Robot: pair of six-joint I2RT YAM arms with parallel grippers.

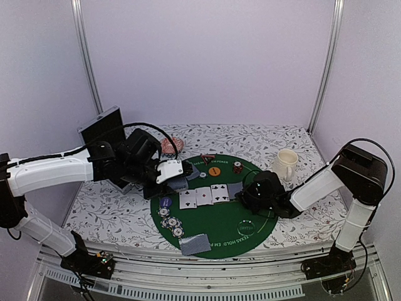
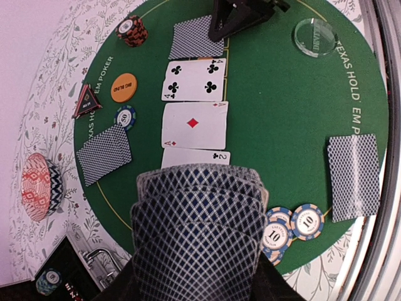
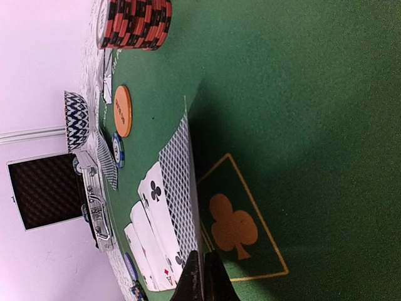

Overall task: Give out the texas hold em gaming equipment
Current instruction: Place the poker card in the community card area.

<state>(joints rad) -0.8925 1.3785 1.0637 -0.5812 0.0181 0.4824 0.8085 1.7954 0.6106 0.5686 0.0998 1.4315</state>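
From above, the left claw [image 1: 175, 179] hangs over the far-left edge of the green mat [image 1: 216, 233] on the counter [image 1: 113, 210], grasping a deck of cards [image 1: 180, 184]. The right claw [image 1: 243, 194] is clenched low on the mat beside a face-down card [image 1: 233, 190], with three face-up cards [image 1: 203, 196] in a row between the claws. The left wrist view has the held deck [image 2: 197, 232] fanned across the foreground. Beyond it lie the face-up cards [image 2: 194, 106], an orange button [image 2: 123, 87], and chips marked 10 [image 2: 291, 226] to the right. In the right wrist view the fingertips [image 3: 194, 282] are pressed together at the face-down card's [image 3: 178, 182] near edge; I cannot tell whether they pinch it. A red-and-dark chip stack [image 3: 135, 24] stands farther off.
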